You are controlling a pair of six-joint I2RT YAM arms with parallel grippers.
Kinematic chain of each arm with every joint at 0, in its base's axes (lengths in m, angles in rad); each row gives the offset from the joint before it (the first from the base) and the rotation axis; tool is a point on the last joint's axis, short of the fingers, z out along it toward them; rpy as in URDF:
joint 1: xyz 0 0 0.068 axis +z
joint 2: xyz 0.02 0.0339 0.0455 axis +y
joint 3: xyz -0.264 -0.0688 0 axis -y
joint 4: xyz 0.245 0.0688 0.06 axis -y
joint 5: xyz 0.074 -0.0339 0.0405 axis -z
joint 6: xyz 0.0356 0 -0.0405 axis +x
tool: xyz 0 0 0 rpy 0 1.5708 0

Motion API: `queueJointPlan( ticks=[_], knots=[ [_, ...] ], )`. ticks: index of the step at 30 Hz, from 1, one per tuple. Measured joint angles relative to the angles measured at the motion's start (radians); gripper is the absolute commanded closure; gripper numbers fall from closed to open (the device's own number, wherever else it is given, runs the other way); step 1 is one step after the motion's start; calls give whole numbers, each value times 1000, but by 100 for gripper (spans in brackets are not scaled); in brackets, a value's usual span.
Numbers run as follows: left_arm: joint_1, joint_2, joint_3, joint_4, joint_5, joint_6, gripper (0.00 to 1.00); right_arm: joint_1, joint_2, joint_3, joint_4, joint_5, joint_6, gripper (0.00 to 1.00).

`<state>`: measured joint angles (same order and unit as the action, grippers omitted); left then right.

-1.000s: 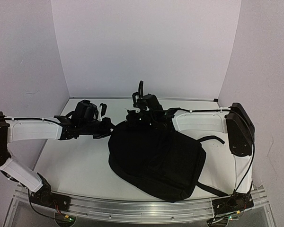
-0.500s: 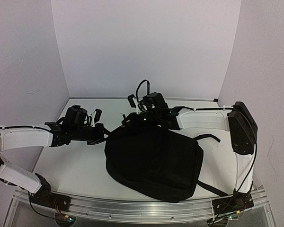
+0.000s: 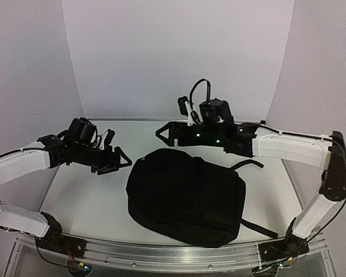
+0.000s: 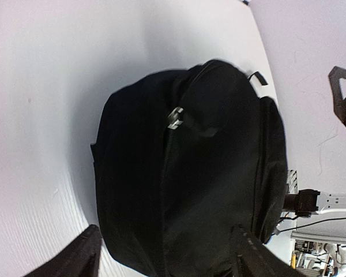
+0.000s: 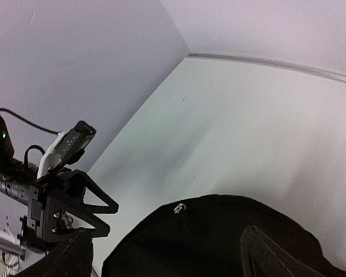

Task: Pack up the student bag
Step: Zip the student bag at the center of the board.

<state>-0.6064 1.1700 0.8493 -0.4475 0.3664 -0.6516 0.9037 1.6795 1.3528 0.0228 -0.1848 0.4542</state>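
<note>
Compared with a second ago, both arms have drawn back from the far edge of the student bag [image 3: 187, 196]: the left one has swung out toward the left wall, the right one has lifted and pulled away to the right, and the bag has settled a little leftward on the white table [image 3: 86, 196]. Going from left to right in the overhead view, the left gripper [image 3: 118, 161] hangs above the table at about ten o'clock from the bag, close to its rounded top but not touching it. Its jaws are spread wide and hold nothing. Its wrist camera looks straight down on the bag, so this seems a stand-off pose for surveying rather than grasping. The bag lies flat in the middle of the table toward the near edge, its top pointing to eleven o'clock. One shoulder strap [image 3: 251, 166] trails out at two o'clock. A small silver zipper pull [image 4: 174, 117] sits near the top, and the zip looks closed, so the arms probably only need to draw back. The right gripper [image 3: 164, 131] hovers at twelve o'clock, above and beyond the bag's top. Its jaws are also parted and empty, and the bag lies below them, not between them. Nothing to pack is visible.
</note>
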Motion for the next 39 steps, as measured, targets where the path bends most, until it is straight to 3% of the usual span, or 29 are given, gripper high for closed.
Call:
queueJointPlan(
  ticks=[5,15,20,24,29,34,36,39],
  knots=[
    [46,76,181,-28,3,86,4,-54,-133,-61,-107,149,72,2],
    [74,583,590,-59,150,309,0,-285,-324,-400,-376,275,224,2],
    [73,732,679,-108,243,402,0,-360,-479,-559,-411,259,314,3],
    [68,781,702,-122,318,443,1,-377,-564,-668,-420,232,392,12],
    [49,811,702,-129,386,464,20,-377,-590,-769,-422,160,454,25],
    [36,817,682,-116,439,455,66,-377,-558,-784,-382,100,467,46],
    [37,817,659,-101,449,454,81,-377,-518,-784,-344,82,469,61],
    [37,816,608,-71,455,439,95,-377,-442,-781,-273,59,449,87]
  ],
)
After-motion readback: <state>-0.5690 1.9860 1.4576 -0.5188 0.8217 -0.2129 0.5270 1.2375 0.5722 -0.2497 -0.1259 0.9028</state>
